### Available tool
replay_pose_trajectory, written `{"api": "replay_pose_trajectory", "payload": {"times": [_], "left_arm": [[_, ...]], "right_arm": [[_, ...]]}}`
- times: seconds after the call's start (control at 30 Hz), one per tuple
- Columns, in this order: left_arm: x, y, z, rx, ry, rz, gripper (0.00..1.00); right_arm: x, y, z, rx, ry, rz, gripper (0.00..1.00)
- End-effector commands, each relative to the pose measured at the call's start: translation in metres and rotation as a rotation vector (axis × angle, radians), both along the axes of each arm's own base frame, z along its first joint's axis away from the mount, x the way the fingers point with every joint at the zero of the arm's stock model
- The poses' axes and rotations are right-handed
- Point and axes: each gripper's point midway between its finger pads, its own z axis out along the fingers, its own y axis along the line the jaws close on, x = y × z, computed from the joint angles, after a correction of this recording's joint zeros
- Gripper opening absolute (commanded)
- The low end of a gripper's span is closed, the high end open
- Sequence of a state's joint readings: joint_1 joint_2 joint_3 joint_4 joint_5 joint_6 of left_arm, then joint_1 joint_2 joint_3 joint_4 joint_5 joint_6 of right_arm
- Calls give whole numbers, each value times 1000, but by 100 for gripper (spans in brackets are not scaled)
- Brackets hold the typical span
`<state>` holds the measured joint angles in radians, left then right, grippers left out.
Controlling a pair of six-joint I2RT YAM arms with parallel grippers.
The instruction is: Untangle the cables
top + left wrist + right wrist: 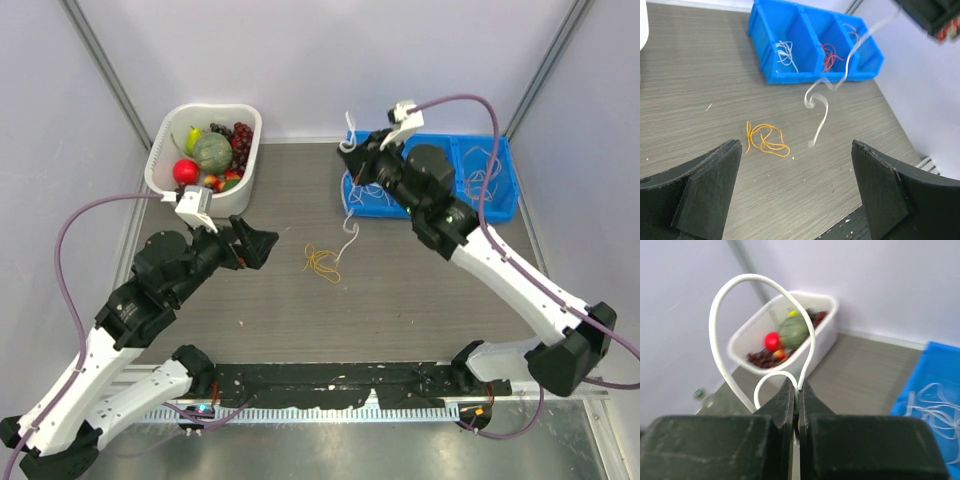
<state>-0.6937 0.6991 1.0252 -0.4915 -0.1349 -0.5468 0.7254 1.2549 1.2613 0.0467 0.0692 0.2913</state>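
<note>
Separating one strand: my right claw (796,390) pinches a white cable (747,276) dangling beneath it, my left claw (262,243) gapes wide before the orange cables (321,263); next, I judge, release over the blue bin (495,200) alongside.

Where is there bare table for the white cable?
Bare table lies between the fruit basket and the blue bin, and on the near side of the orange cable. Crowded: the bin holds cables; the left gripper is beside the orange cable.

The grey wood-grain table (400,310) carries a blue three-compartment bin (785,78) at its far edge. A white tub of fruit (158,158) stands well left of the bin. An orange-yellow cable tangle (322,263) lies near-left of it.
</note>
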Motion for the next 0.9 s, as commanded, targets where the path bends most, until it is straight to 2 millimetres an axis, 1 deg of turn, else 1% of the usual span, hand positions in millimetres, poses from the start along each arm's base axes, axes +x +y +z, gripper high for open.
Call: {"api": "replay_pose_trajectory", "payload": {"times": [0.0, 0.03, 0.07, 0.1, 0.13, 0.17, 0.2, 0.23, 0.27, 0.3, 0.33, 0.37, 0.4, 0.43, 0.47, 0.5, 0.53, 0.57, 0.6, 0.63, 0.67, 0.7, 0.73, 0.77, 0.8, 0.83, 0.87], "left_arm": [[0, 7, -18, 49, 11, 20, 95], [-1, 6, -21, 50, 15, 14, 96], [-2, 7, -22, 49, 16, 11, 96], [-2, 6, -25, 50, 22, 10, 96], [-3, 6, -28, 50, 28, 6, 96], [-4, 5, -28, 45, 30, 1, 96], [-5, 4, -32, 47, 37, -5, 96], [-6, 3, -32, 44, 38, -12, 96], [-6, 2, -34, 42, 42, -18, 96], [-7, 1, -35, 41, 45, -22, 96], [-8, 1, -35, 39, 46, -25, 96], [-8, 2, -37, 42, 48, -23, 96], [-9, 2, -37, 45, 48, -25, 96], [-10, 3, -39, 50, 49, -26, 96], [-10, 4, -39, 52, 47, -23, 96], [-10, 5, -40, 56, 48, -22, 97], [-10, 5, -41, 58, 49, -18, 97], [-11, 6, -41, 59, 46, -20, 97], [-10, 6, -42, 61, 48, -17, 97], [-10, 6, -43, 63, 51, -18, 97], [-11, 6, -43, 63, 51, -18, 97], [-11, 6, -42, 63, 52, -21, 97], [-11, 5, -42, 64, 54, -26, 97], [-11, 4, -43, 64, 56, -27, 97], [-11, 3, -43, 64, 59, -33, 97], [-11, 2, -43, 61, 62, -36, 97], [-11, 1, -41, 59, 61, -43, 97]], "right_arm": [[59, -36, 23, 24, -3, -150, 1], [76, -42, 16, 17, 12, -170, 1], [83, -46, 28, 31, -10, -184, 1], [98, -50, 22, 21, -4, -206, 1], [106, -54, 28, 30, -15, -221, 1], [120, -60, 24, 26, -21, -244, 1], [127, -62, 27, 26, -35, -254, 1], [143, -66, 16, -2, -30, -280, 1], [151, -74, 20, -7, -41, -311, 1], [163, -74, 8, -23, -25, -320, 1], [175, -79, -1, -29, -19, -336, 1], [181, -81, -8, -42, -16, -342, 1], [191, -84, -23, -61, 1, -360, 1], [195, -86, -32, -89, 6, -377, 1], [203, -89, -56, -127, 46, -401, 1], [205, -89, -67, -141, 69, -406, 1], [207, -88, -93, -165, 126, -407, 1], [209, -87, -108, -172, 159, -407, 2], [208, -89, -132, -175, 226, -422, 4], [207, -90, -146, -178, 267, -432, 8], [204, -94, -171, -203, 346, -454, 10], [204, -95, -175, -211, 370, -464, 16], [199, -96, -193, -238, 430, -468, 20], [201, -97, -189, -237, 439, -478, 31], [198, -99, -201, -262, 485, -489, 38], [202, -98, -188, -259, 478, -492, 45], [197, -100, -199, -298, 525, -487, 46]]}}
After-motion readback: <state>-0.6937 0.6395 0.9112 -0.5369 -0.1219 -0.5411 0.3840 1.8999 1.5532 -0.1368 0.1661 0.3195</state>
